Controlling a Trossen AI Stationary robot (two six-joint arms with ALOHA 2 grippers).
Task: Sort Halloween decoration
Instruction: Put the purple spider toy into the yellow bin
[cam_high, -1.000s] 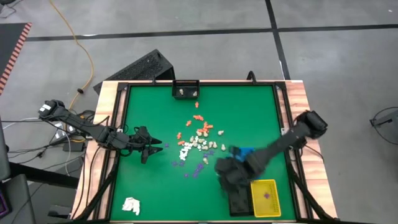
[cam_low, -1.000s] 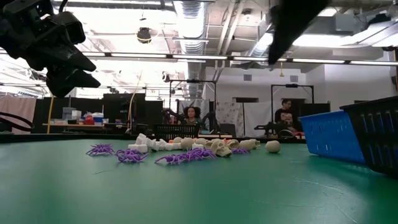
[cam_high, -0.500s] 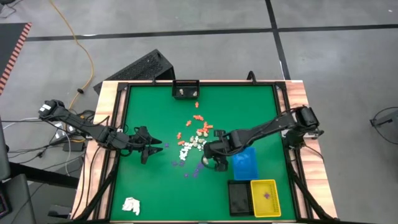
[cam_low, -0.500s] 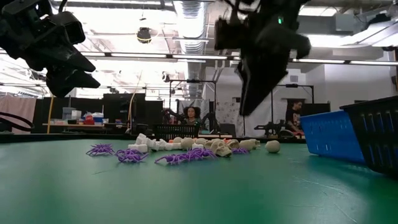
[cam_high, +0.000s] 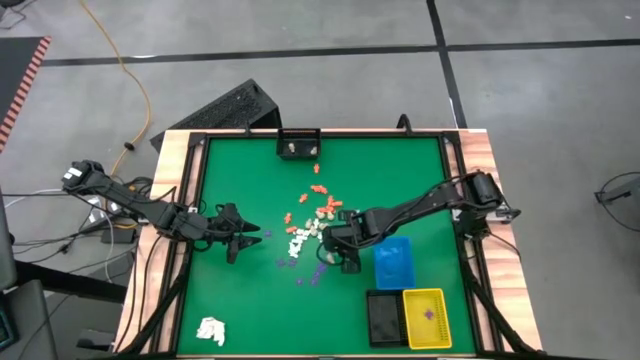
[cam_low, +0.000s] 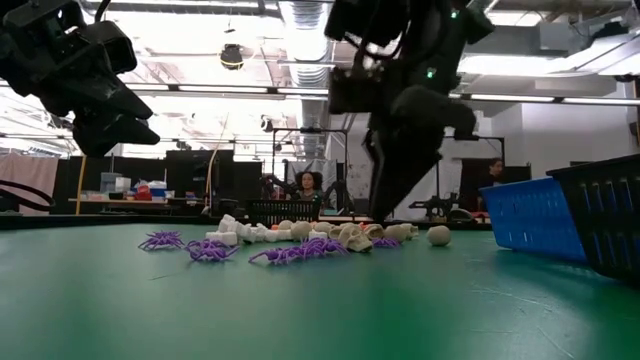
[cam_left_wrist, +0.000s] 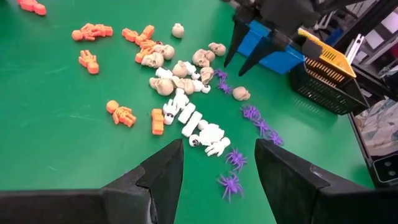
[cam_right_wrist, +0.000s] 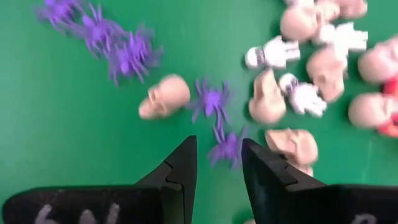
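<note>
The Halloween decoration lies loose in the middle of the green mat: orange figures (cam_high: 325, 208), cream skulls (cam_high: 318, 230), white skeletons (cam_left_wrist: 199, 127) and purple spiders (cam_high: 305, 272). My right gripper (cam_high: 340, 252) hangs open just above the pile's near right side, pointing steeply down. In the right wrist view its tips (cam_right_wrist: 217, 163) stand on either side of a purple spider (cam_right_wrist: 226, 148), a cream skull (cam_right_wrist: 163, 98) beside it. My left gripper (cam_high: 245, 238) waits open to the left of the pile, raised above the mat (cam_low: 105, 95).
A blue tray (cam_high: 393, 262) stands right of my right gripper, with a black tray (cam_high: 383, 317) and a yellow tray (cam_high: 426, 317) at the near right. A white wad (cam_high: 211, 329) lies at the near left. A small black box (cam_high: 298, 145) sits at the far edge.
My right gripper has swung from above the trays at the near right toward the pile in the middle. It has come down close to the mat and rolled about its own axis. Its finger gap looks the same. The pieces lie as before.
</note>
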